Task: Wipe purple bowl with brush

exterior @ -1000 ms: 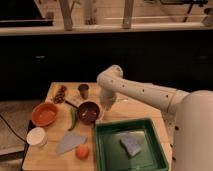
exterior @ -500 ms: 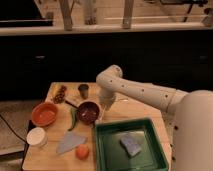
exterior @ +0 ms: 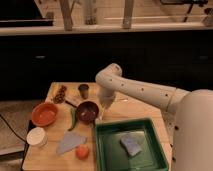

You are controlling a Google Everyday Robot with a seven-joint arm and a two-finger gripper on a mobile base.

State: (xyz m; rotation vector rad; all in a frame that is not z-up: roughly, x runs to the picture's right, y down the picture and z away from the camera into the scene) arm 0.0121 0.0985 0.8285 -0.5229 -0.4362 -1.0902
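Note:
The purple bowl (exterior: 87,111) sits on the wooden table (exterior: 50,161), left of the green tray. My gripper (exterior: 102,107) points down from the white arm (exterior: 135,89), right at the bowl's right rim. It is shut on the brush (exterior: 100,116), of which only a pale narrow end shows below the gripper, beside the rim. I cannot tell whether the brush touches the bowl.
An orange bowl (exterior: 44,114), a white round cup (exterior: 36,136), a grey cloth (exterior: 70,142), an orange fruit (exterior: 82,151) and a green pepper (exterior: 74,119) lie left. A small dark cup (exterior: 83,90) and a silvery utensil (exterior: 120,100) lie behind. The green tray (exterior: 107,150) holds a blue-grey sponge (exterior: 131,145).

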